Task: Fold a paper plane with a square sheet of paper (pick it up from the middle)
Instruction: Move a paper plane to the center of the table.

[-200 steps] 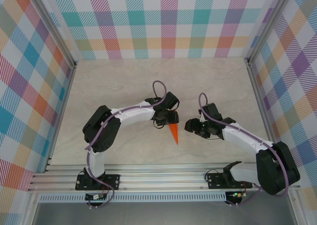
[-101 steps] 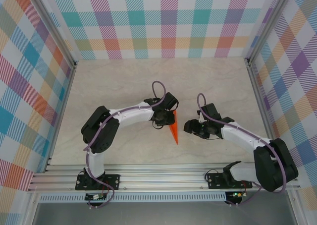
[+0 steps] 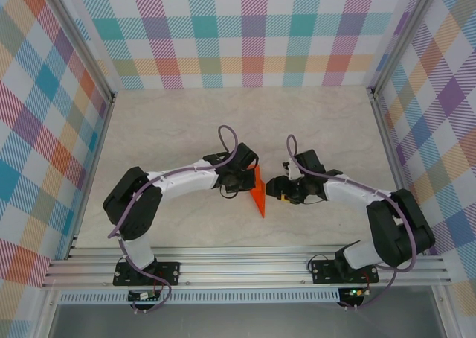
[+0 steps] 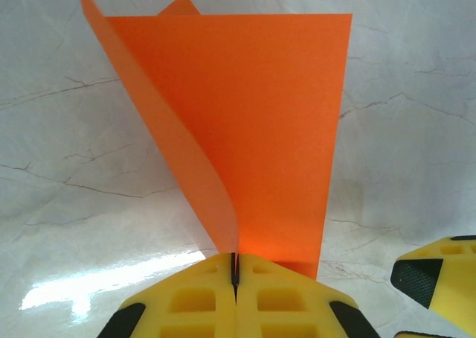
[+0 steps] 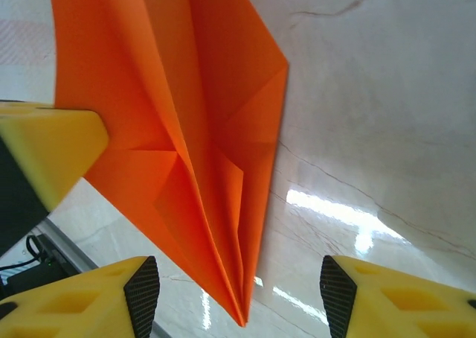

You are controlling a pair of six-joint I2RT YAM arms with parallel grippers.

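The orange paper plane (image 3: 259,193) stands on edge on the table between the two arms, its sharp tip pointing toward the near edge. My left gripper (image 3: 245,183) is shut on its left side; in the left wrist view the paper plane (image 4: 260,122) rises from the closed yellow jaws of that gripper (image 4: 236,267), one flap curling away. My right gripper (image 3: 274,190) sits just right of the plane, open. In the right wrist view the folded plane (image 5: 186,122) hangs ahead of the spread right gripper (image 5: 238,297), untouched by it. No flat square sheet is in view.
The marble tabletop (image 3: 186,122) is bounded by checked walls and aluminium rails (image 3: 238,267) at the near edge. The two grippers are very close together around the plane; the left gripper's yellow finger (image 5: 52,148) shows in the right wrist view.
The left gripper has moved slightly leftward. The right gripper has moved left, closer to the plane.
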